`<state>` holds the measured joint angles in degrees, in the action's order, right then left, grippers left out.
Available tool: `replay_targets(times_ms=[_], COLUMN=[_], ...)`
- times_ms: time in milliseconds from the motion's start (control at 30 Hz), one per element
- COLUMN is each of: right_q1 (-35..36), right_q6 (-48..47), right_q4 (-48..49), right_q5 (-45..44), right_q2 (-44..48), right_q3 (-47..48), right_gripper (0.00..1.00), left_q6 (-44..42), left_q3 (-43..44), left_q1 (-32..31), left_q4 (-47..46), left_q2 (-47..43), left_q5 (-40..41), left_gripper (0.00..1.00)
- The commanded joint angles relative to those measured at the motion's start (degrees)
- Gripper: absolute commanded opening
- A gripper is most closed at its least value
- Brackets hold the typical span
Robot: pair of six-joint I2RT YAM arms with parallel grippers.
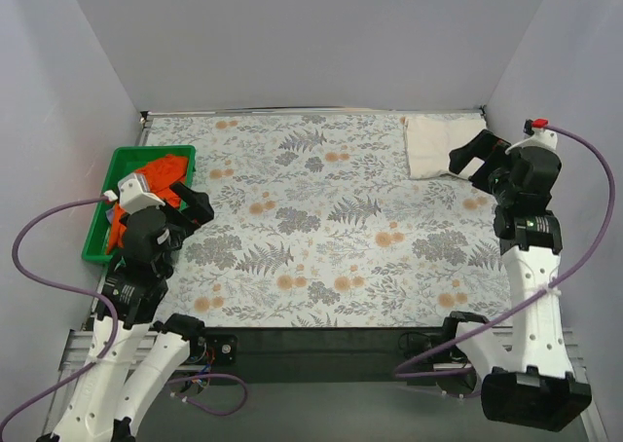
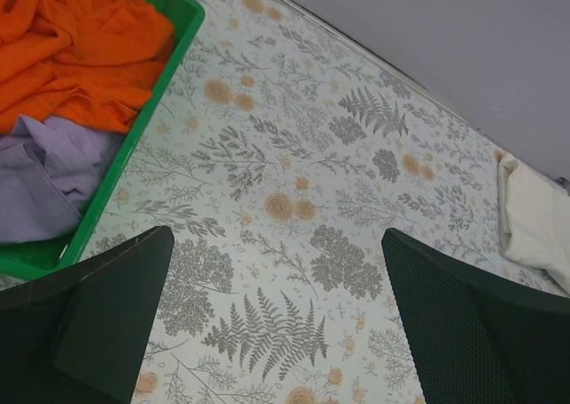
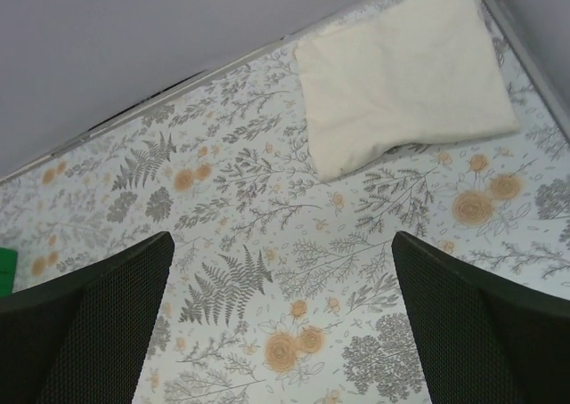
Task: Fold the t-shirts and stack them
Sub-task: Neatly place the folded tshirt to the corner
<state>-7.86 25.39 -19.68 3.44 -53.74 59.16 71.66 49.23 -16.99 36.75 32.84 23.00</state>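
Note:
A folded cream t-shirt (image 1: pixel 435 145) lies flat at the table's far right corner; it also shows in the right wrist view (image 3: pixel 401 75) and at the edge of the left wrist view (image 2: pixel 539 217). A crumpled orange t-shirt (image 2: pixel 71 48) and a pale lavender t-shirt (image 2: pixel 40 177) lie in the green tray (image 2: pixel 147 128) at the left; the orange one shows in the top view (image 1: pixel 156 184). My left gripper (image 1: pixel 195 206) is open and empty above the table beside the tray. My right gripper (image 1: pixel 474 158) is open and empty just in front of the cream shirt.
The table carries a floral-patterned cloth (image 1: pixel 321 218). Grey walls enclose the left, back and right sides. The green tray (image 1: pixel 131 155) sits against the left edge. Purple cables loop from both arms.

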Motion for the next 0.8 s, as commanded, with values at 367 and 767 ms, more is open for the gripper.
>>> replay_targets(times_ms=[367, 767], right_q1=[4.4, 6.1], right_q6=[-21.0, -22.0], right_q4=[-4.4, -3.3], right_q5=[-11.6, -10.8], right_q2=[27.6, 26.4], right_q3=[-5.5, -6.4], right_gripper=[0.98, 0.98], left_q6=[-7.5, -4.1], left_q3=[-6.2, -9.5], left_q1=[-0.1, -0.1], left_q4=[-10.9, -18.2], left_q2=[-10.9, -6.5], left_q5=[-3.0, -4.1], left_gripper=[0.98, 0.98])
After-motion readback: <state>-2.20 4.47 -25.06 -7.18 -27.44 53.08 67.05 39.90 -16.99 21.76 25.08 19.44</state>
